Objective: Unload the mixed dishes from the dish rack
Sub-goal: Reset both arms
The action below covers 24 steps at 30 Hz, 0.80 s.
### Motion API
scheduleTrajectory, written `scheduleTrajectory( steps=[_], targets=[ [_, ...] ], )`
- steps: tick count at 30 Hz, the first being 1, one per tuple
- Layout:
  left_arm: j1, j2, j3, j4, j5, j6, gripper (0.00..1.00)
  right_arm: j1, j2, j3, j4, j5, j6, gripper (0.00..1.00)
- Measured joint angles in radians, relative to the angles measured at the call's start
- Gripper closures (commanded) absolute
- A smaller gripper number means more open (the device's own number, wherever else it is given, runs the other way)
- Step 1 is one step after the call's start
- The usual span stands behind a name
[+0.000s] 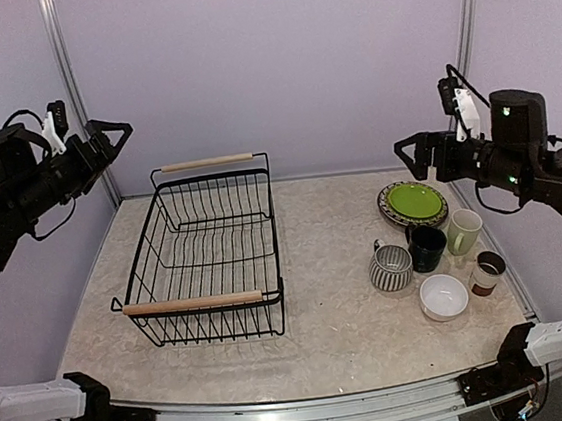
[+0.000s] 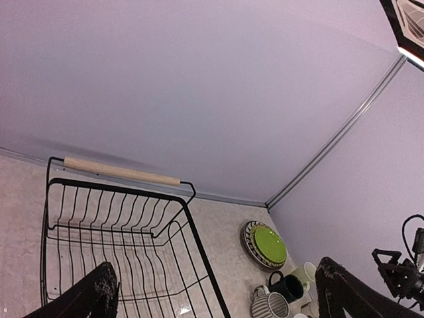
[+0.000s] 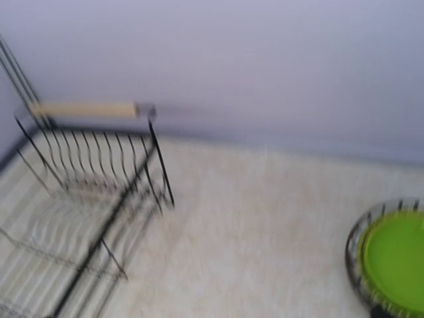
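The black wire dish rack (image 1: 273,233) with two wooden bar handles stands on the left half of the table with nothing in it. It also shows in the left wrist view as the rack (image 2: 122,171) and, blurred, in the right wrist view as the rack (image 3: 86,109). The dishes sit on the table at the right. A lime-green plate (image 1: 413,200) lies on a striped plate (image 1: 387,211). In front of them are a dark teal mug (image 1: 427,246), pale green mug (image 1: 463,231), striped mug (image 1: 391,267), small white cup (image 1: 487,272) and white bowl (image 1: 443,296). My left gripper (image 1: 116,142) hangs open high at the left. My right gripper (image 1: 409,158) hangs open high above the plates. Neither holds anything.
Purple walls close the table at the back and both sides, with metal posts (image 1: 75,91) in the corners. The plates (image 2: 268,244) and mugs (image 2: 286,286) appear between my left fingers (image 2: 93,295) in the left wrist view. The right wrist view is motion-blurred; its own fingers do not show.
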Motion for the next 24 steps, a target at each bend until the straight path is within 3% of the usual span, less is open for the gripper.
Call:
scheduleTrajectory(
  steps=[11,24],
  targets=[
    [0.0,-0.187,-0.073,0.107,-0.209,0.029,0.01,0.0,-0.299,-0.111,0.197,0.006,-0.066,0.0],
    [0.0,-0.207,-0.077,0.113,-0.254,0.042,0.01,0.0,-0.33,-0.153,0.288,0.023,-0.063,0.0]
  ],
)
